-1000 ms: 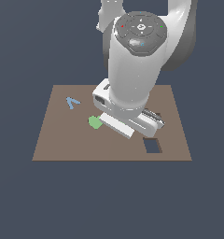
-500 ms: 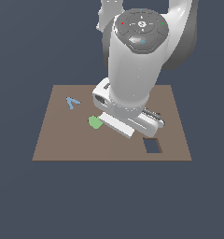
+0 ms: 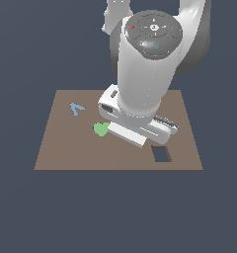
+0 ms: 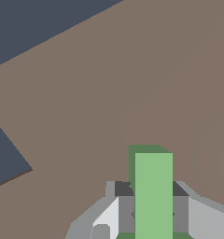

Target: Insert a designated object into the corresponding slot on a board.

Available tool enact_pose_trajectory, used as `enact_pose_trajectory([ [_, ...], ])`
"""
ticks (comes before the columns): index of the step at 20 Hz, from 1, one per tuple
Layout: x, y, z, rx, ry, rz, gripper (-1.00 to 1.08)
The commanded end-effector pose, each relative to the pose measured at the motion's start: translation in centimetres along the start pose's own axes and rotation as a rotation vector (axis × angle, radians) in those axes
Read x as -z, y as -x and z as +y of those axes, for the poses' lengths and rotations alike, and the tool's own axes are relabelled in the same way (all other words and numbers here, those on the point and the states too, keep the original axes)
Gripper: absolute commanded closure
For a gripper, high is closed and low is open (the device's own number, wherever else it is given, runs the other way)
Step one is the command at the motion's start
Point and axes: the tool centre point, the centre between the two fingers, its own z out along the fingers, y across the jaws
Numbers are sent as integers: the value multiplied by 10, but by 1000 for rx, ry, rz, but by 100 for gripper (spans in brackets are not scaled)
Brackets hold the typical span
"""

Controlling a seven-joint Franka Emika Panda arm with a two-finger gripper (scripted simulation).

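In the wrist view my gripper (image 4: 153,201) is shut on the light-green T block (image 4: 153,186), whose stem sticks out past the dark fingers (image 4: 125,210) just above the brown board (image 4: 132,74). In the exterior view the arm's white hand (image 3: 140,126) hangs over the middle of the board (image 3: 56,153) and hides the block and fingers. The T-shaped slot is not visible in the exterior view. A dark cutout corner (image 4: 6,154) appears in the wrist view, away from the block; I cannot tell its shape.
A green heart (image 3: 100,129) lies on the board just to the exterior view's left of the hand. Blue letter pieces (image 3: 77,107) lie farther back on that side. A dark rectangular cutout (image 3: 161,154) sits near the board's front right.
The arm has shifted only slightly over the board. The heart and the blue pieces have not moved.
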Motion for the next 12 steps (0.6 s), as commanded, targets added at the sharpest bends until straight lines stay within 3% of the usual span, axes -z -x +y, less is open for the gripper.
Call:
enact_pose_trajectory([
  [1,0,-1,-3,47,0,0,108],
  [12,2,-1,-25,388,0,1,108],
])
